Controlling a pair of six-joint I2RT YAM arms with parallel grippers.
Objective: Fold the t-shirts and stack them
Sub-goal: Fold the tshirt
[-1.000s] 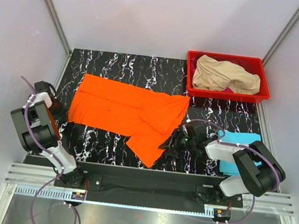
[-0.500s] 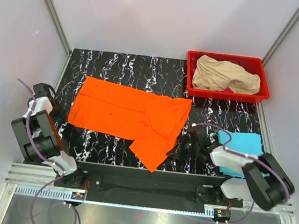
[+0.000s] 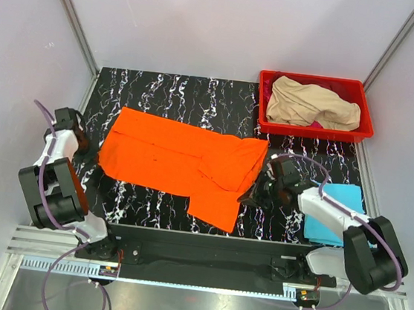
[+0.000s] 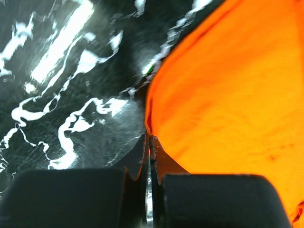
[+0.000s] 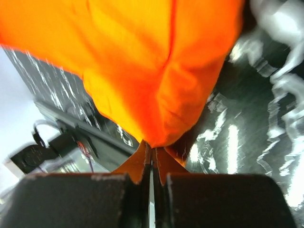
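Observation:
The bright orange t-shirt (image 3: 180, 159) lies spread across the black marbled table (image 3: 170, 87), one flap hanging toward the front edge. My left gripper (image 3: 94, 159) pinches its left edge (image 4: 156, 118), jaws shut on the cloth. My right gripper (image 3: 249, 199) is shut on the shirt's right edge (image 5: 156, 85), and that cloth hangs lifted off the table. A folded light blue t-shirt (image 3: 333, 208) lies at the right, partly under the right arm. A beige t-shirt (image 3: 310, 103) sits crumpled in the bin, with a bit of magenta cloth (image 3: 316, 125) showing beneath it.
The red plastic bin (image 3: 368, 121) stands at the back right corner. White walls with metal rails enclose the table on three sides. A black base bar (image 3: 197, 244) runs along the front edge between the arm mounts.
The right gripper closed on the shirt's right edge and moved right and back with it, dragging the cloth. The left gripper rose a little at the left side, still holding its edge.

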